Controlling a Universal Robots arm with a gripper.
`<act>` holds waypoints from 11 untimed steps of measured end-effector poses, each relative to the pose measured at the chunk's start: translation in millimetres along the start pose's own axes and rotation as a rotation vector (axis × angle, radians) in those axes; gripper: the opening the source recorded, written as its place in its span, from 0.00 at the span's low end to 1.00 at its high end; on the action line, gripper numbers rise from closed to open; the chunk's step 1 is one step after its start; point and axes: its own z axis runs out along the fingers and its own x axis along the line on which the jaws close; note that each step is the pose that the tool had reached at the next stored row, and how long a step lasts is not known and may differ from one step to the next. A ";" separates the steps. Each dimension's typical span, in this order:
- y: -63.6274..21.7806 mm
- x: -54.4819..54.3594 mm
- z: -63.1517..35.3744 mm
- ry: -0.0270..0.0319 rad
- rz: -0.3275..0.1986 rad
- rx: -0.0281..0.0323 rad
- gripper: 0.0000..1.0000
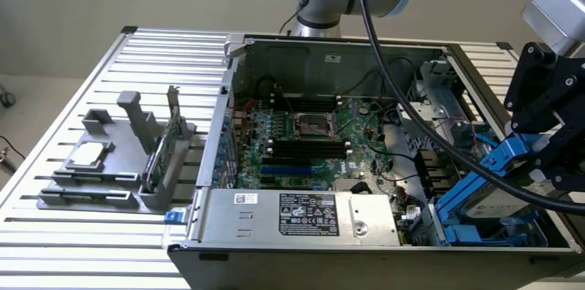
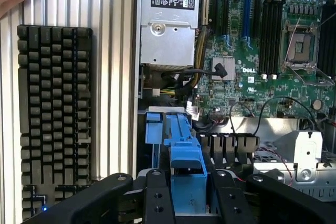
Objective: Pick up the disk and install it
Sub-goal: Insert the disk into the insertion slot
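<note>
Over the slatted table (image 1: 64,252), end effector (image 2: 189,196) clamps the disk (image 2: 186,158) beside black cables (image 1: 412,123).

- "DELL", white letters, on the green circuit motherboard (image 2: 262,61).
- Black rectangular label (image 1: 309,214) on the silver metal power supply box (image 1: 240,220): white print + cert. marks, too small to read.
- Small white sticker (image 1: 245,198), same box: not legible.
- Silver-grey metal disk with blue plastic rails (image 1: 498,202): print on pale label not legible.
- Black keyboard (image 2: 52,119): key legends not legible.

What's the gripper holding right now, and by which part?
The gripper holds the disk, clamped at its blue-railed upper edge.
</note>
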 end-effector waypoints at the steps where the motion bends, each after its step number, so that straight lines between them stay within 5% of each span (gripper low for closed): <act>1: 0.0 0.1 0.7 0.0000 0.000 0.0000 0.33; 11: 0.4 0.7 7.4 -0.0007 0.000 0.0001 0.33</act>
